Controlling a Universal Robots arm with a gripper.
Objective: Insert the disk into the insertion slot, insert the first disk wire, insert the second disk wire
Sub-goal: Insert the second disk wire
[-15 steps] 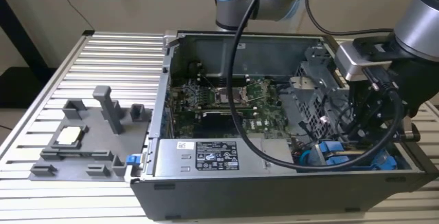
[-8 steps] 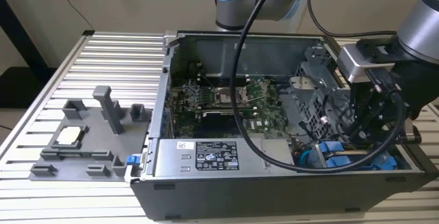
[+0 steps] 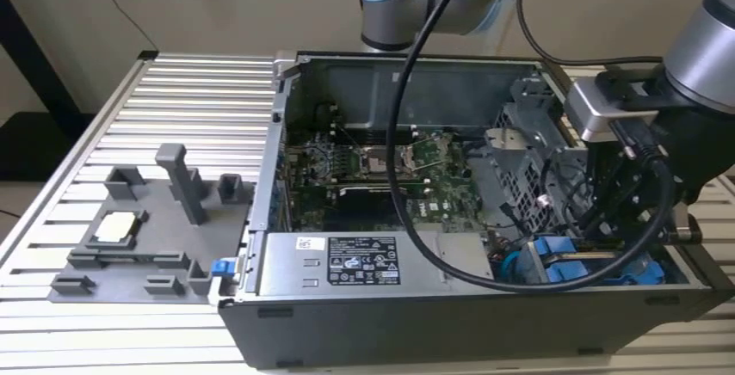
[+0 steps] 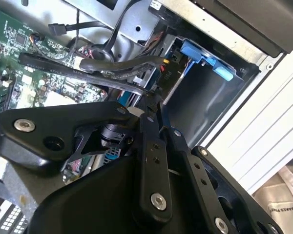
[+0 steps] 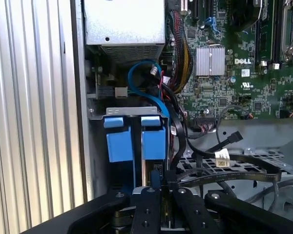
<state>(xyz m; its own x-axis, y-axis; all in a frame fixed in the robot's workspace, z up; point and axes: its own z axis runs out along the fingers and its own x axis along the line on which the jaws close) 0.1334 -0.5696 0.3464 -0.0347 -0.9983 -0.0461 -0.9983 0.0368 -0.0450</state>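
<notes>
A robotics lab — open computer case on slatted aluminium bench

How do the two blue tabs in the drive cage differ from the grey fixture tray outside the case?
The blue tabs are bright blue and stand side by side inside the drive cage; the grey fixture tray is matte grey and lies on the slatted table, at the exterior view's left of the case. The tabs have wires beside them; the tray does not.

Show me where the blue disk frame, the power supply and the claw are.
blue disk frame (image 5: 154, 141): first wrist view, tab face.
power supply (image 3: 344, 265): exterior view, labelled side.
claw (image 5: 158, 192): first wrist view, between fingertips.
</notes>
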